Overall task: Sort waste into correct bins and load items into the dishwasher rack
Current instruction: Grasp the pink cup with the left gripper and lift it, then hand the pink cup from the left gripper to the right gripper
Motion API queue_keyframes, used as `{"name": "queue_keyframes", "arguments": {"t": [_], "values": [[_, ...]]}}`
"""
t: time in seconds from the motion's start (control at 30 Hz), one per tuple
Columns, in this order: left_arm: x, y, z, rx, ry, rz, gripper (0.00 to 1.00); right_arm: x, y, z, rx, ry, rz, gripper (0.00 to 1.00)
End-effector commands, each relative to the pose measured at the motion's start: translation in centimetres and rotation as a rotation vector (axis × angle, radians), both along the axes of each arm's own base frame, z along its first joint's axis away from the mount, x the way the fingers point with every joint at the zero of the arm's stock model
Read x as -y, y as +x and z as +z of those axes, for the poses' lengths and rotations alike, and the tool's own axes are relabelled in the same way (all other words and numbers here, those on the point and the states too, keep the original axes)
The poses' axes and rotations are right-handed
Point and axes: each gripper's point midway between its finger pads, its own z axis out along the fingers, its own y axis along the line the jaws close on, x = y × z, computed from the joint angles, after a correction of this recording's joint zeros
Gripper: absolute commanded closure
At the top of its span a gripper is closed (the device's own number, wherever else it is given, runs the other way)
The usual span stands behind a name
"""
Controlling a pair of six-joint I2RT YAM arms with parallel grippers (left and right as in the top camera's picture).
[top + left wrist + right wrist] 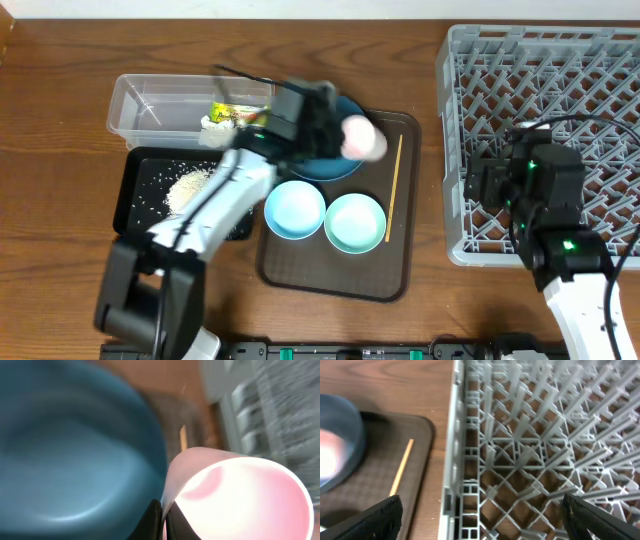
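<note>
My left gripper (335,125) is shut on the rim of the pinkish-white cup (363,137) and holds it over the dark blue plate (325,165); in the left wrist view the fingers (162,520) pinch the cup wall (240,495) beside the plate (75,450). Two pale blue bowls (295,210) (355,222) and a chopstick (393,190) lie on the brown tray (335,280). Rice (190,187) lies in the black tray (135,200). The tissue (215,132) and wrapper (228,113) are in the clear tub (140,110). My right gripper (480,515) is open over the grey rack's (560,90) left edge.
The rack (535,435) fills most of the right wrist view, with the brown tray (380,475) and chopstick (401,467) to its left. Bare wooden table (60,250) lies at the front left and along the back.
</note>
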Motion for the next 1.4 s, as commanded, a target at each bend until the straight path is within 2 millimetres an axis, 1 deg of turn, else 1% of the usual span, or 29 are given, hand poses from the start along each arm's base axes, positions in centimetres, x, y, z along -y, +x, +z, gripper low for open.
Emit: {"name": "queue_keyframes", "arguments": {"t": [0.0, 0.03, 0.1, 0.13, 0.2, 0.23, 0.3, 0.43, 0.5, 0.63, 0.7, 0.8, 0.9, 1.0, 1.13, 1.3, 1.37], "values": [[0.3, -0.7, 3.8, -0.096, -0.287, -0.089, 0.94, -0.8, 1.1, -0.5, -0.015, 0.081, 0.024, 0.01], [0.2, -0.9, 4.6, -0.102, -0.343, -0.126, 0.94, -2.5, 1.5, -0.6, -0.015, 0.125, 0.131, 0.01], [-0.1, -1.3, 5.8, -0.116, -0.424, -0.183, 0.94, -6.4, 1.6, 0.0, 0.019, 0.203, 0.380, 0.01], [-0.3, -1.5, 6.2, -0.123, -0.451, -0.201, 0.94, -8.5, 1.4, 0.6, 0.053, 0.246, 0.523, 0.01], [-0.5, -1.9, 6.7, -0.126, -0.483, -0.232, 0.94, -11.7, 0.6, 2.0, 0.125, 0.320, 0.760, 0.01], [-0.4, -2.1, 6.9, -0.130, -0.498, -0.245, 0.94, -13.0, 0.0, 2.7, 0.167, 0.355, 0.871, 0.01], [-0.2, -2.4, 7.4, -0.128, -0.520, -0.273, 0.94, -14.2, -0.5, 3.3, 0.214, 0.389, 0.982, 0.01], [0.8, -3.8, 9.3, -0.106, -0.598, -0.392, 0.94, -15.0, -0.1, 3.2, 0.253, 0.424, 1.059, 0.01], [1.2, -4.2, 9.6, -0.106, -0.614, -0.420, 0.94, -15.3, 0.0, 3.3, 0.275, 0.442, 1.094, 0.01], [1.4, -4.5, 9.7, -0.117, -0.619, -0.427, 0.94, -15.7, 0.3, 3.8, 0.324, 0.446, 1.142, 0.01], [1.4, -4.7, 10.0, -0.127, -0.634, -0.439, 0.94, -15.9, 0.4, 4.4, 0.366, 0.438, 1.173, 0.01], [1.5, -4.8, 10.1, -0.139, -0.641, -0.439, 0.94, -16.6, 0.5, 5.5, 0.441, 0.401, 1.224, 0.01], [1.5, -4.8, 10.0, -0.154, -0.645, -0.431, 0.94, -17.5, 0.6, 6.1, 0.489, 0.361, 1.248, 0.01], [1.6, -5.0, 10.1, -0.162, -0.650, -0.438, 0.94, -18.2, 0.8, 6.3, 0.507, 0.334, 1.247, 0.01], [1.9, -5.2, 10.1, -0.168, -0.650, -0.445, 0.94, -19.1, 0.5, 6.7, 0.528, 0.329, 1.272, 0.01], [2.0, -5.3, 10.1, -0.169, -0.650, -0.446, 0.94, -19.4, 0.4, 6.9, 0.543, 0.321, 1.282, 0.04], [2.0, -5.3, 10.1, -0.169, -0.650, -0.446, 0.94, -19.4, 0.5, 6.9, 0.544, 0.320, 1.282, 0.07]]}}
